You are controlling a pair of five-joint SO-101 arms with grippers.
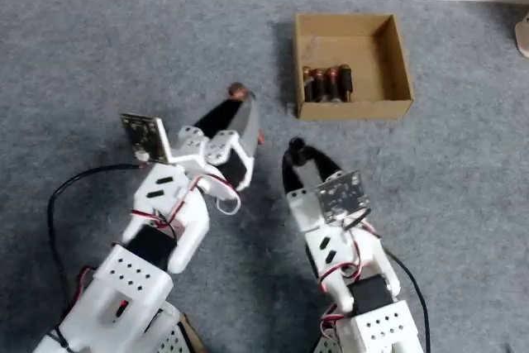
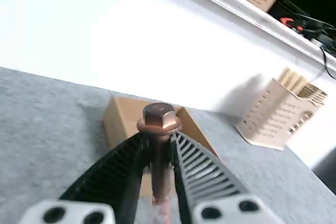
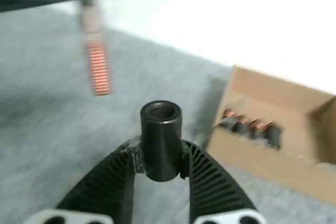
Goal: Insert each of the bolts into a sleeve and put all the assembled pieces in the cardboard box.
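Note:
My left gripper (image 1: 238,107) is shut on a copper bolt (image 1: 237,90), gripping the shank just under the hex head (image 2: 159,118). The bolt's threaded end (image 3: 97,69) hangs in the air, off to one side of the sleeve and higher. My right gripper (image 1: 295,157) is shut on a black sleeve (image 3: 161,135), held upright with its open bore facing up. The sleeve (image 1: 295,151) is a short way right of the bolt. The cardboard box (image 1: 355,109) stands at the back right and holds several assembled pieces (image 1: 326,83) in a row along its near wall.
Grey carpet covers the table. A beige slotted holder (image 2: 276,114) stands by the white wall far to the right. The box (image 3: 262,158) lies just beyond the sleeve. A black cable (image 1: 62,196) loops beside the left arm.

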